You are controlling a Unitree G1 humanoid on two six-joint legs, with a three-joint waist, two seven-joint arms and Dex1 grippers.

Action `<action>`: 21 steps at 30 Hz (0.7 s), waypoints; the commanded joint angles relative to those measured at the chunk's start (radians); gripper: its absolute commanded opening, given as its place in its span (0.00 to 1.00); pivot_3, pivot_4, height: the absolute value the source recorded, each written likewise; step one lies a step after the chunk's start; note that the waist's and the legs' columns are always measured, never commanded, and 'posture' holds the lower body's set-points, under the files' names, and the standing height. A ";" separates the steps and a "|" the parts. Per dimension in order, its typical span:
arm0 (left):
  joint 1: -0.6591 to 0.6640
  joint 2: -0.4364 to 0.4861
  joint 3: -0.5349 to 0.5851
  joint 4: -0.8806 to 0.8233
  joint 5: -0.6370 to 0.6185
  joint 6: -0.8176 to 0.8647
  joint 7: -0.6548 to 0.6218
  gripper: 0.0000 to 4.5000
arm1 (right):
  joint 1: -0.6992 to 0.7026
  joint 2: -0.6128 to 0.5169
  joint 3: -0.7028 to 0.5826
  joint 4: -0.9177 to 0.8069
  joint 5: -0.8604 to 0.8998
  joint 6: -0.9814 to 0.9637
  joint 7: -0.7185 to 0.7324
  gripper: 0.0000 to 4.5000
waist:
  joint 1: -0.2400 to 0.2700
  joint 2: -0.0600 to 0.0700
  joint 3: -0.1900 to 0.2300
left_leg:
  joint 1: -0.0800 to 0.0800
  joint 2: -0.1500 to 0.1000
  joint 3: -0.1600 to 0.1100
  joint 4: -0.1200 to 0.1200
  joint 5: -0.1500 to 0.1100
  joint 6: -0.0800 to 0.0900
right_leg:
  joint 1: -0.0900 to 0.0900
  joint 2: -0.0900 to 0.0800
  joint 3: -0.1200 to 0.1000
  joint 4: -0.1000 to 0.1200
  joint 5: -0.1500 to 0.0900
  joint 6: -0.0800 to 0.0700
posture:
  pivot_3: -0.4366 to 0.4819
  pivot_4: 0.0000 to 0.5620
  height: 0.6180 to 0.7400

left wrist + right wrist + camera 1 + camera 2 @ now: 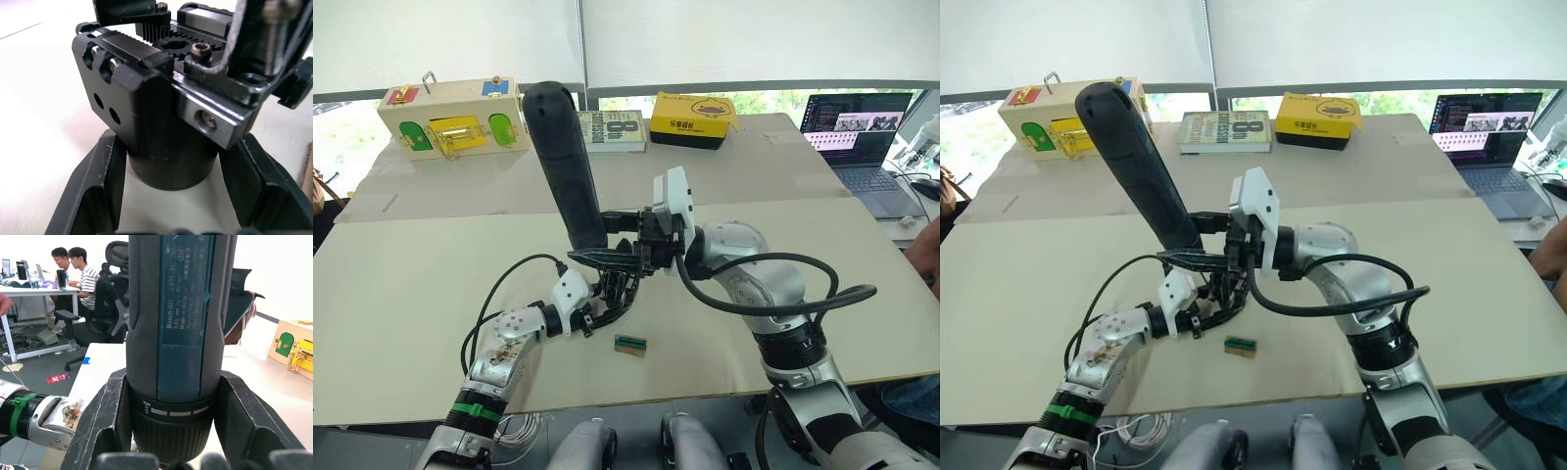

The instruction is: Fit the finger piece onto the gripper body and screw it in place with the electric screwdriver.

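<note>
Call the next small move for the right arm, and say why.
Probably a short, slow push of the electric screwdriver down along its own axis to seat the bit in the screw. The right pincer clamps it tilted, tip low over the gripper body, which the left pincer grips from both sides. Whether the bit already sits in a screw head cannot be told.

the electric screwdriver [176,357] carries a blue label reading "bosch go", with "3.6v" and "made in" beneath it; the smaller lines beside them are too fine to read. the book [1224,130] at the far side of the table shows a large "8" on its cover, the rest of its lettering too small to read. the yellow box [1319,119] bears print that cannot be read.
</note>
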 commanded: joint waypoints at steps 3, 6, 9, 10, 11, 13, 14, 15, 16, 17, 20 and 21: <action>0.037 0.008 -0.038 0.011 0.017 0.049 -0.013 0.50 | -0.003 0.008 -0.025 -0.033 0.012 -0.046 0.004 0.43 | 0.000 0.000 0.000 | 0.000 0.000 0.000 0.000 0.000 0.000 | 0.000 0.000 0.000 0.000 0.000 0.000 | 0.48 0.27 1.00; 0.038 0.008 -0.038 0.009 0.016 0.050 -0.012 0.50 | 0.003 0.010 -0.023 -0.034 0.010 -0.048 0.005 0.43 | -0.001 0.000 0.000 | 0.000 0.000 0.000 0.000 0.000 0.000 | 0.000 0.000 0.000 0.000 0.000 0.000 | 0.48 0.27 1.00; 0.039 0.008 -0.038 0.008 0.015 0.050 -0.012 0.50 | 0.007 0.010 -0.021 -0.033 0.008 -0.053 0.006 0.43 | -0.001 0.000 0.000 | 0.000 0.000 0.000 0.000 0.000 0.000 | 0.000 0.000 0.000 0.000 0.000 0.000 | 0.48 0.27 1.00; 0.039 0.008 -0.038 0.008 0.014 0.050 -0.012 0.50 | 0.009 0.009 -0.020 -0.033 0.007 -0.054 0.006 0.43 | -0.001 0.000 0.000 | 0.000 0.000 0.000 0.000 0.000 0.000 | 0.000 0.000 0.000 0.000 0.000 0.000 | 0.48 0.27 1.00; 0.039 0.008 -0.038 0.007 0.014 0.050 -0.012 0.50 | 0.009 0.009 -0.020 -0.032 0.007 -0.054 0.006 0.43 | -0.001 0.000 0.000 | 0.000 0.000 0.000 0.000 0.000 0.000 | 0.000 0.000 0.000 0.000 0.000 0.000 | 0.48 0.27 1.00; 0.038 0.008 -0.038 0.008 0.014 0.050 -0.013 0.50 | 0.012 0.009 -0.019 -0.032 0.006 -0.056 0.006 0.43 | -0.001 0.000 0.000 | 0.000 0.000 0.000 0.000 0.000 0.000 | 0.000 0.000 0.000 0.000 0.000 0.000 | 0.48 0.27 1.00; 0.038 0.008 -0.038 0.008 0.014 0.050 -0.013 0.50 | 0.013 0.008 -0.019 -0.032 0.005 -0.057 0.007 0.43 | -0.001 0.000 0.000 | 0.000 0.000 0.000 0.000 0.000 0.000 | 0.000 0.000 0.000 0.000 0.000 0.000 | 0.48 0.27 1.00; 0.038 0.008 -0.038 0.009 0.014 0.050 -0.014 0.50 | 0.014 0.008 -0.018 -0.032 0.004 -0.058 0.006 0.43 | -0.001 0.000 0.000 | 0.000 0.000 0.000 0.000 0.000 0.000 | 0.000 0.000 0.000 0.000 0.000 0.000 | 0.48 0.27 1.00; 0.037 0.007 -0.038 0.010 0.013 0.049 -0.014 0.50 | 0.015 0.008 -0.018 -0.032 0.004 -0.058 0.006 0.43 | -0.001 0.000 0.000 | 0.000 0.000 0.000 0.000 0.000 0.000 | 0.000 0.000 0.000 0.000 0.000 0.000 | 0.48 0.27 1.00; 0.037 0.007 -0.039 0.010 0.013 0.049 -0.015 0.50 | 0.016 0.008 -0.018 -0.032 0.004 -0.058 0.006 0.43 | -0.001 0.000 0.000 | 0.000 0.000 0.000 0.000 0.000 0.000 | 0.000 0.000 0.000 0.000 0.000 0.000 | 0.48 0.27 1.00; 0.036 0.008 -0.039 0.012 0.013 0.049 -0.016 0.50 | 0.019 0.009 -0.017 -0.032 0.006 -0.058 0.006 0.43 | -0.001 0.000 0.000 | 0.000 0.000 0.000 0.000 0.000 0.000 | 0.000 0.000 0.000 0.000 0.000 0.000 | 0.48 0.27 1.00; 0.035 0.008 -0.039 0.013 0.013 0.049 -0.016 0.50 | 0.021 0.009 -0.017 -0.032 0.005 -0.059 0.006 0.43 | -0.001 0.000 0.000 | 0.000 0.000 0.000 0.000 0.000 0.000 | 0.000 0.000 0.000 0.000 0.000 0.000 | 0.48 0.27 1.00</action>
